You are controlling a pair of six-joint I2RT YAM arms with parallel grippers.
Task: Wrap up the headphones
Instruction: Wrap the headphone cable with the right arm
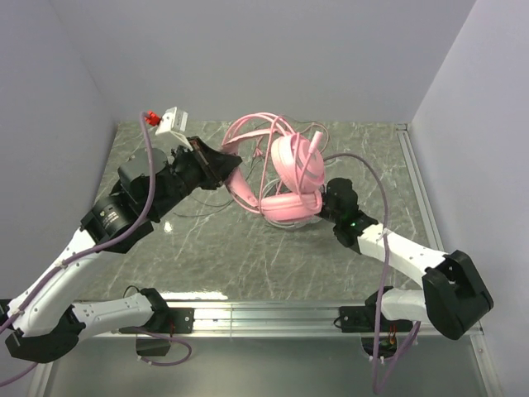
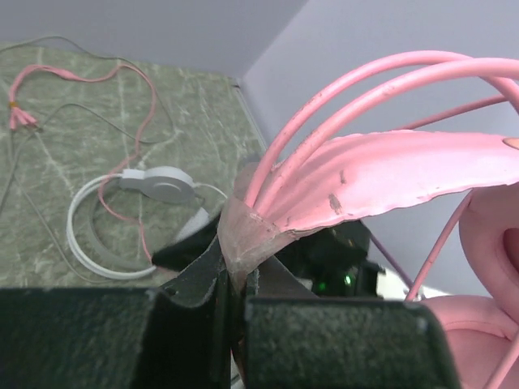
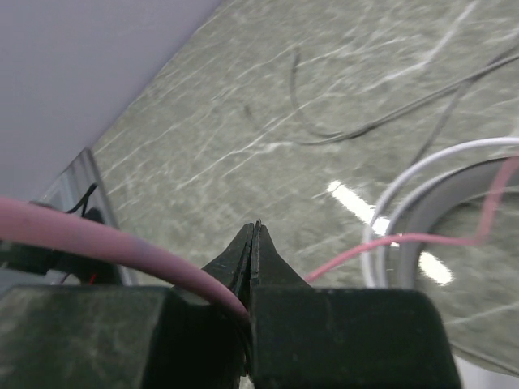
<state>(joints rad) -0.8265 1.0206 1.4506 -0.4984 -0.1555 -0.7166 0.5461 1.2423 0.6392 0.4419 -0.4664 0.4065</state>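
Left gripper (image 2: 235, 271) is clamped on one end of the headband (image 2: 381, 170) of the pink headphones (image 1: 285, 178), held above the table (image 1: 248, 256). Right gripper (image 3: 255, 237) is closed, apparently pinching the pink cable (image 3: 97, 239). Judged light: band springy, cable limp and snag-prone, so grip the band and cable, not the cups. The band runs left to right, cups toward the right arm. White headphones (image 2: 166, 185) lie flat nearby.

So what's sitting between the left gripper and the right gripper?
The pink over-ear headset, its headband clamped in the left gripper, with the right gripper on its far side. The top view shows it.
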